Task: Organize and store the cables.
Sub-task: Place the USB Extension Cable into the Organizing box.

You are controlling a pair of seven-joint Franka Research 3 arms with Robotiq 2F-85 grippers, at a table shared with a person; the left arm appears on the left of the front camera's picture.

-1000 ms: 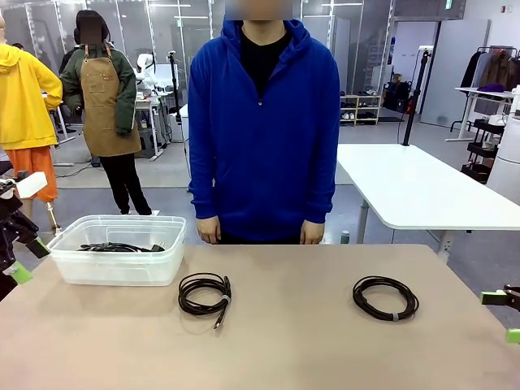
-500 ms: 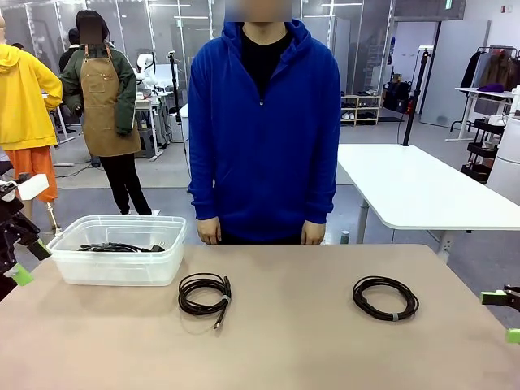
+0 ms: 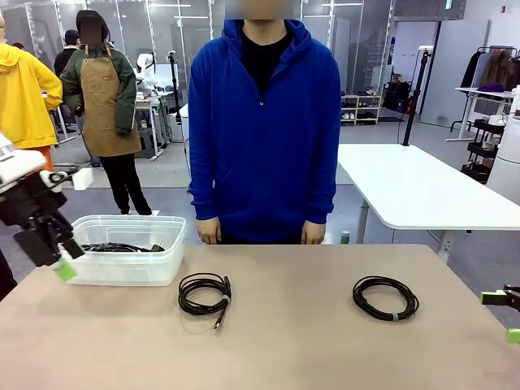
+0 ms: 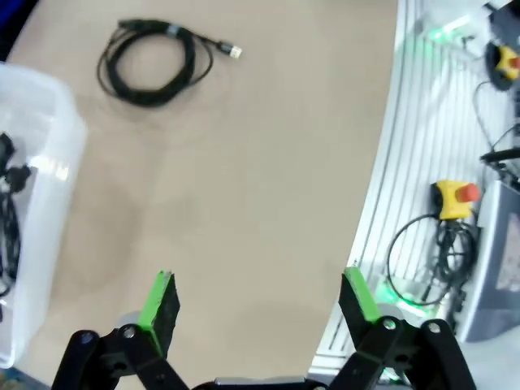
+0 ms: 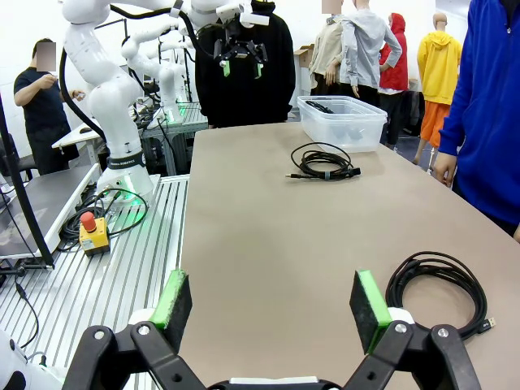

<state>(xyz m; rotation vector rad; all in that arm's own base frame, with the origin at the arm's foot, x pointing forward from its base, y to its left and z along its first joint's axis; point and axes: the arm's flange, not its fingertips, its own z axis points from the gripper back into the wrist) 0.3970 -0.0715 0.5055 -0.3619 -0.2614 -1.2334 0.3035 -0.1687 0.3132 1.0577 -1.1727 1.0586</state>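
Left gripper [image 3: 69, 260]: jaws at full spread, nothing between the green pads, raised over the table's left end, near the clear plastic bin [image 3: 122, 272]. Right gripper [image 3: 504, 317]: equally wide, equally empty, low at the table's right edge.

Beneath both, a plain tan tabletop [image 3: 292, 349], matte and flat. One coiled cable [image 3: 203, 294] ahead and to the right of the left gripper, just past the bin's right wall, plug end toward the robot. A second coil [image 3: 385, 297] near the right gripper, on its left. More black cable [image 3: 114, 247] inside the bin.

Across the table, a person in a blue hoodie [image 3: 264, 138], arms hanging at the far edge. Farther back, a white table [image 3: 422, 191], other people, clothes racks.

Just beyond the tabletop's edge under the left gripper, a ribbed metal base with a yellow stop button [image 4: 455, 199]. Broad bare surface between the two coils and along the near side.
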